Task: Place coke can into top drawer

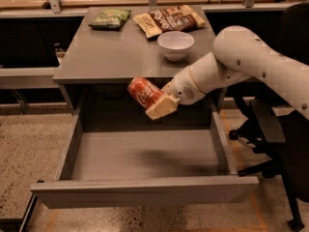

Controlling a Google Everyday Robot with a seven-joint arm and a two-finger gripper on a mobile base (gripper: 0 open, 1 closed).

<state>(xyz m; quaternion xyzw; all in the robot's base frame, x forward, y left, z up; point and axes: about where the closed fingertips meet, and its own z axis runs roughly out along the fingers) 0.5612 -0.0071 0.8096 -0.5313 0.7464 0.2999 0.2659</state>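
The red coke can [143,92] with white lettering is held tilted in my gripper [157,105], whose pale fingers are shut around its lower end. The can hangs in the air in front of the grey table's front edge, above the rear middle of the top drawer [145,191]. The drawer is pulled fully out toward the camera and its grey floor is bare. My white arm reaches in from the right.
On the grey table [106,57] stand a white bowl [175,44], a green snack bag [109,18] at the back left and a brown snack bag [169,18] at the back. A dark chair [270,129] stands right of the drawer.
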